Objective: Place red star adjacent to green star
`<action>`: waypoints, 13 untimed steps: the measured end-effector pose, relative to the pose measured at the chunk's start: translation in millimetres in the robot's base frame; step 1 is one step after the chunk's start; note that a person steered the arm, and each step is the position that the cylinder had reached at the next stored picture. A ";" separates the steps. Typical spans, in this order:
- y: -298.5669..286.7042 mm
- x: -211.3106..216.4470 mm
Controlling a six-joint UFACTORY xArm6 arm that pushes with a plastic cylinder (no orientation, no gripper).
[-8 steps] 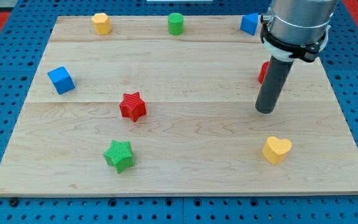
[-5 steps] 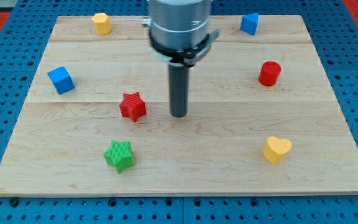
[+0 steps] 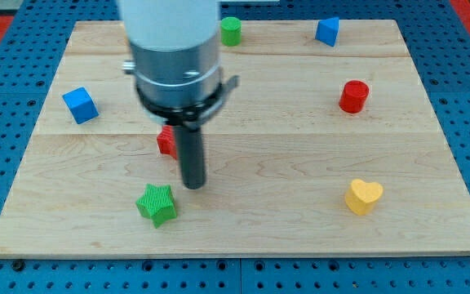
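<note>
The red star [image 3: 166, 141] lies left of the board's middle, mostly hidden behind my rod. The green star [image 3: 156, 203] lies below it, near the board's bottom edge. My tip [image 3: 192, 184] rests on the board just to the lower right of the red star and to the upper right of the green star, a short gap from each.
A blue cube [image 3: 80, 104] sits at the left. A green cylinder [image 3: 231, 30] and a blue block [image 3: 327, 31] sit at the top edge. A red cylinder [image 3: 353, 96] is at the right, a yellow heart [image 3: 363, 197] at the lower right. The arm hides the yellow block at top left.
My rod has swept from the board's right side leftward and down, and now stands in front of the red star. No block has visibly moved.
</note>
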State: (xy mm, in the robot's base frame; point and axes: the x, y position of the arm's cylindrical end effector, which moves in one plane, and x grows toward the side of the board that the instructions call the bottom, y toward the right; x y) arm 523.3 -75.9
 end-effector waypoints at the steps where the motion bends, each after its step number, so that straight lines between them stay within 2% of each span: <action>1: -37.6 -27.7; 2: -75.5 -44.9; 3: -24.3 -69.0; 4: 1.3 -79.7; 5: -0.8 -118.5; 7: 22.2 -60.4; 8: 35.2 -83.3; 9: 54.9 -67.5; 10: 55.1 -22.4; 11: 88.1 -14.5; 13: 79.6 0.7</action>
